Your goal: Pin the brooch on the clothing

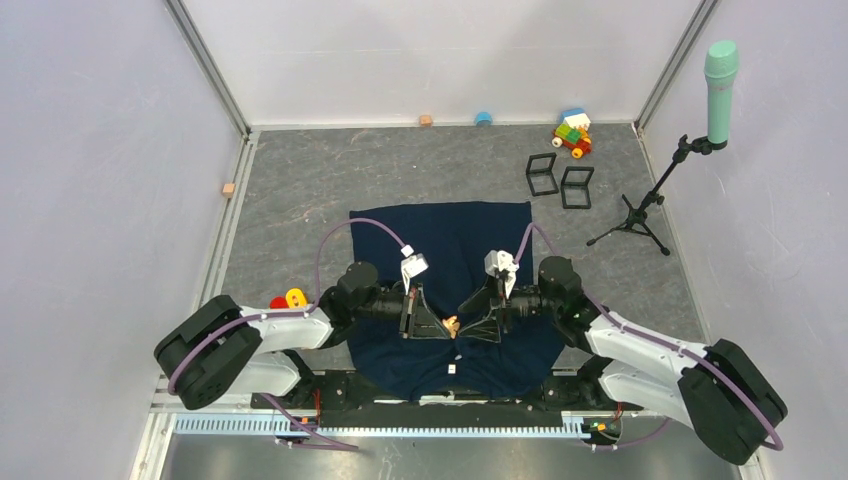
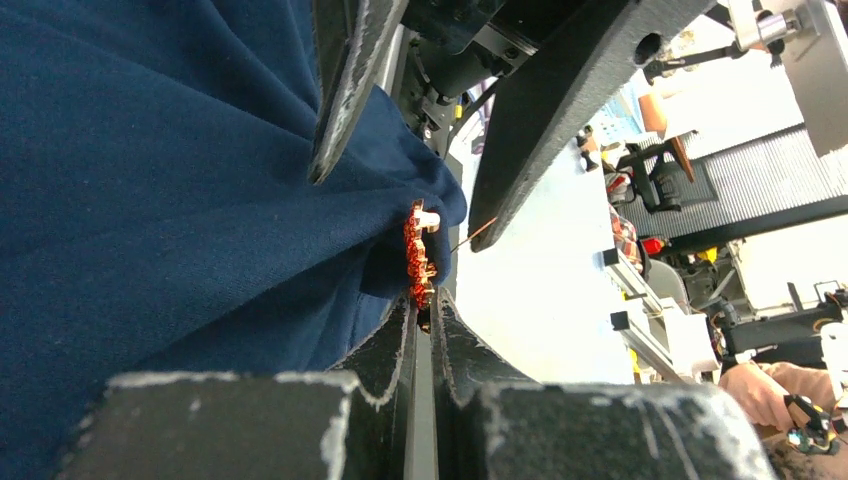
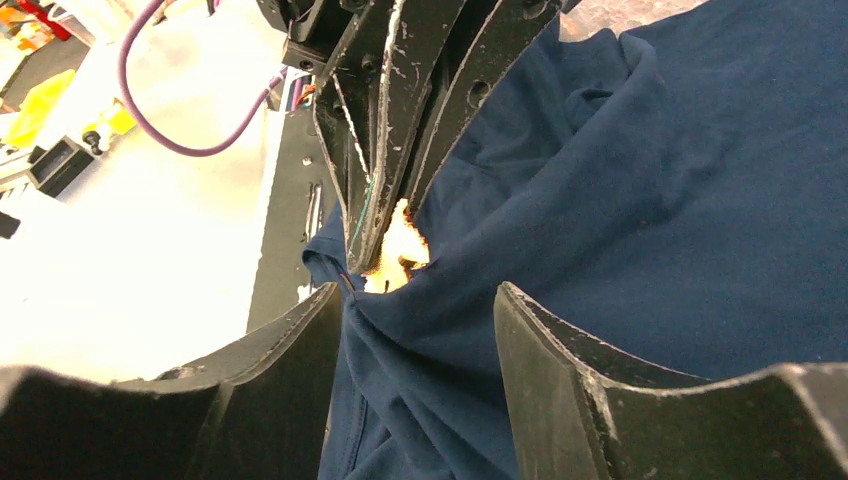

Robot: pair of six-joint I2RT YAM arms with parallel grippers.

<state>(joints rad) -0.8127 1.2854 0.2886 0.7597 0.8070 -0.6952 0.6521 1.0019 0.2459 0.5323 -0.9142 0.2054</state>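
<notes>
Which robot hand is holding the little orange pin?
The left gripper: its fingers are pinched shut on the brooch. The right gripper has its fingers apart, with only bunched shirt between them.

Boxed in on the left, far and right sides by plain pale wall panels, joined at the far corners by metal posts. Below, a grey stone-patterned tabletop, softly and evenly lit. At far right, a black tripod stand carrying a teal microphone, near two black wire frames and a toy block vehicle. Along the near edge, a ribbed metal rail.
</notes>
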